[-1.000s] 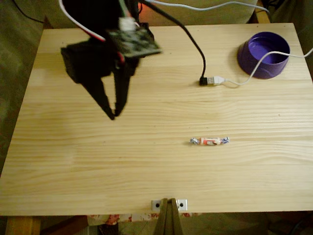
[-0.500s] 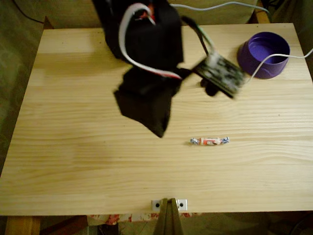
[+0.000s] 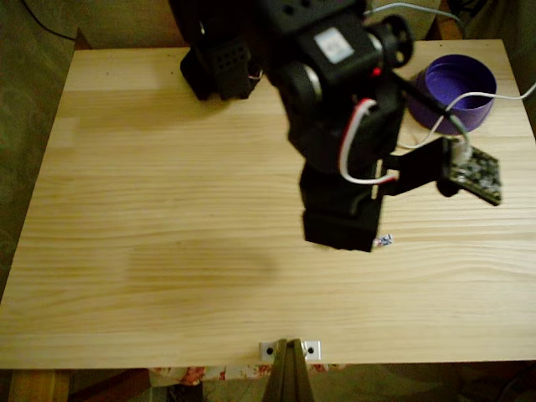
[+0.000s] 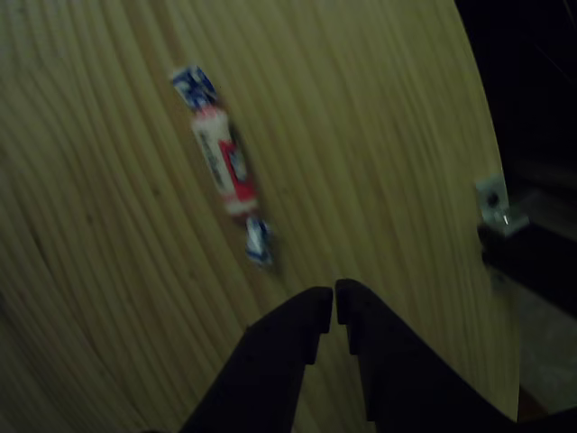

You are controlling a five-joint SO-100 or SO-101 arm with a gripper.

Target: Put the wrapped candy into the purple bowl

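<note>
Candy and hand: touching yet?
Apart. In the other view, bare wood shows between the candy and the tips of the hand, whose fingers are nearly together.

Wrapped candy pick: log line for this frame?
phase: approach | gripper: shut, above table | wrapped candy: flat on table, ungrasped | purple bowl: no candy seen

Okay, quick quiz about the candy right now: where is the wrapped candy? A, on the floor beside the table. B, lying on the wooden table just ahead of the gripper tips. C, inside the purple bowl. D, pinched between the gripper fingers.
B: in the other view the wrapped candy lies flat on the wooden table, just beyond the nearly closed tips of the gripper, which holds nothing.
</note>
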